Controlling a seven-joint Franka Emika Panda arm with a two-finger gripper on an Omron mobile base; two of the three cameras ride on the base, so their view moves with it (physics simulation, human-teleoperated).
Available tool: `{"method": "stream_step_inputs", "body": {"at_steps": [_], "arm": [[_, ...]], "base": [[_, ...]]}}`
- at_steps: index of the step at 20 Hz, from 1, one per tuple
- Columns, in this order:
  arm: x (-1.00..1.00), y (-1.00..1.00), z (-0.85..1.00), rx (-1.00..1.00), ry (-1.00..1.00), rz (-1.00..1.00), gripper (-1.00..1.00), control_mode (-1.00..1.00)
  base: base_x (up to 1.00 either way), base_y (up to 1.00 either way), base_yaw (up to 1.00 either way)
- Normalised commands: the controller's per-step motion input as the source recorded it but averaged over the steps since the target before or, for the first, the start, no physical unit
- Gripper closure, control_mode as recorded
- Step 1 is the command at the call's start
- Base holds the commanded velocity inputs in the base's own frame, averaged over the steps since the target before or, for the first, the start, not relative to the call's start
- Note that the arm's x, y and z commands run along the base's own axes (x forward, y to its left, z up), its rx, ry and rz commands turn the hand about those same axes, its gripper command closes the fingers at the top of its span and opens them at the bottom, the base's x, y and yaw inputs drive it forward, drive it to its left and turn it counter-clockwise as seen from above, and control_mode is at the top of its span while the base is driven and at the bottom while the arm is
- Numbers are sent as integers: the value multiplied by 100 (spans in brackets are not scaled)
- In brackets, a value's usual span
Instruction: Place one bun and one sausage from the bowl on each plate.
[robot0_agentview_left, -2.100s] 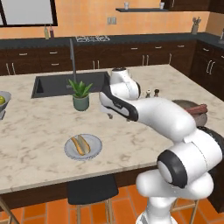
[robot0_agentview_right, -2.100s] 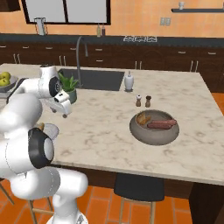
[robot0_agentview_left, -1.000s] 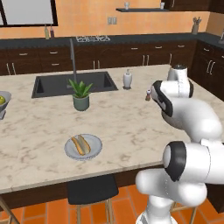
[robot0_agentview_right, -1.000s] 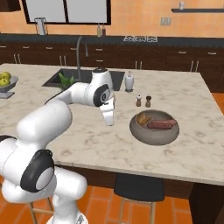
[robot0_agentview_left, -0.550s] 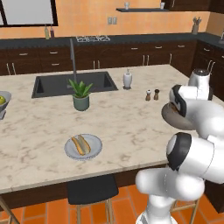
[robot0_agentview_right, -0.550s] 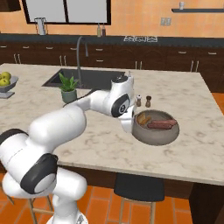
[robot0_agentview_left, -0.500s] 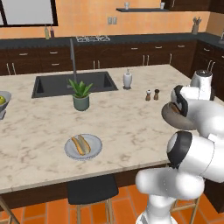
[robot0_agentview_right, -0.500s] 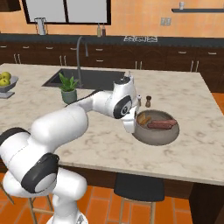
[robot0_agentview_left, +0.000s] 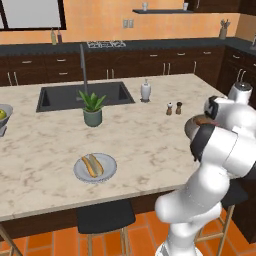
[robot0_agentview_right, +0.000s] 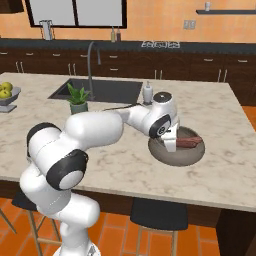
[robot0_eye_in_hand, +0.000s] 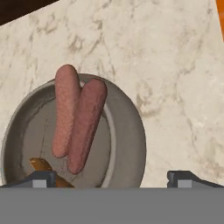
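The wide grey-brown bowl (robot0_agentview_right: 196, 154) sits on the right side of the island. In the hand view, two reddish sausages (robot0_eye_in_hand: 65, 109) (robot0_eye_in_hand: 87, 124) lie side by side in the bowl (robot0_eye_in_hand: 131, 131), and the brown end of a bun (robot0_eye_in_hand: 40, 165) peeks out at its near edge. My gripper (robot0_agentview_right: 170, 142) hangs just above the bowl's left part, open, its fingertips (robot0_eye_in_hand: 41, 178) far apart with nothing between them. A grey plate (robot0_agentview_left: 109, 172) holding a bun rests near the island's front edge. My arm covers most of the bowl (robot0_agentview_left: 191, 126) in the left base view.
A potted plant (robot0_agentview_right: 77, 98) stands by the sink (robot0_agentview_left: 82, 95), with a white soap dispenser (robot0_agentview_left: 145, 91) and two small shakers (robot0_agentview_left: 174, 108) behind the bowl. A footed bowl of yellow-green fruit (robot0_agentview_right: 6, 92) is at the far left. Stools stand below the front edge.
The arm has swung right across the island, from near the plant to over the bowl. The hand has come down close above it, still open.
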Motion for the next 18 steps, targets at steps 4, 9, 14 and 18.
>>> {"method": "stream_step_inputs", "body": {"at_steps": [4, 9, 14, 18], "arm": [[2, -43, -4, 10, 5, 7, -100, -100], [5, -27, -9, 9, 3, 8, -100, -100], [2, -17, -28, 0, -4, 6, -100, -100], [3, -1, -32, 0, -13, 5, -100, -100]], "base": [[0, 0, 0], [0, 0, 0], [0, 0, 0], [0, 0, 0]]}}
